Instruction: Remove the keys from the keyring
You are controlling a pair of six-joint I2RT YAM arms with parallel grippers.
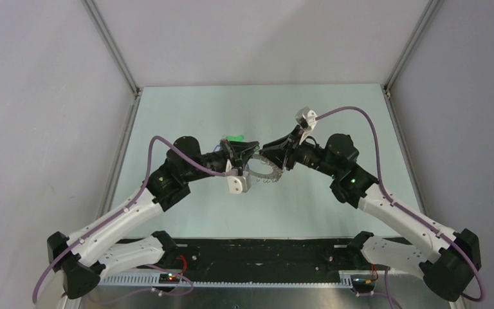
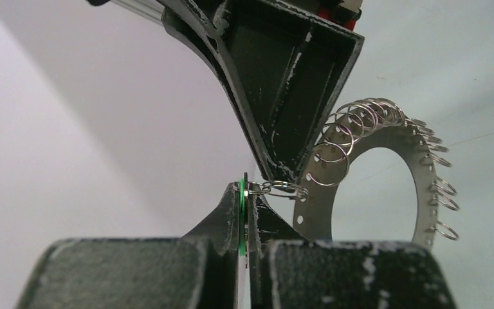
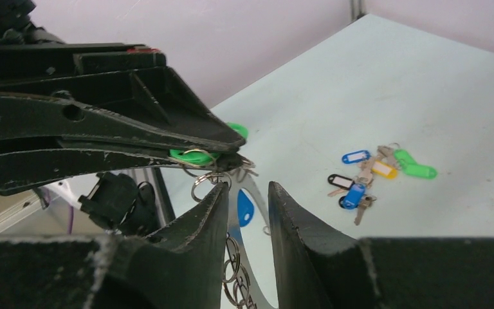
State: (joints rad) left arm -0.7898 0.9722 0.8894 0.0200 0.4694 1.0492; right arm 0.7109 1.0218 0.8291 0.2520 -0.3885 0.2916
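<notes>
The keyring (image 2: pixel 424 174) is a flat silver ring fringed with small split rings, held up between the arms (image 1: pixel 267 175). My left gripper (image 2: pixel 246 190) is shut on a green tag (image 2: pixel 242 212). A small split ring (image 2: pixel 283 188) links the tag to the keyring. My right gripper (image 3: pixel 247 188) is open, its fingers (image 3: pixel 212 212) either side of the keyring's band (image 3: pixel 252 193), just under the left gripper's tips. A blue tag (image 3: pixel 245 209) lies on the table behind the band. In the top view the two grippers, left (image 1: pixel 251 153) and right (image 1: pixel 267 154), meet tip to tip.
A loose heap of keys with blue, yellow, green and black tags (image 3: pixel 373 174) lies on the pale green table (image 1: pixel 321 109) beyond the grippers. Grey walls and metal frame posts (image 1: pixel 112 51) close in the table's sides and back.
</notes>
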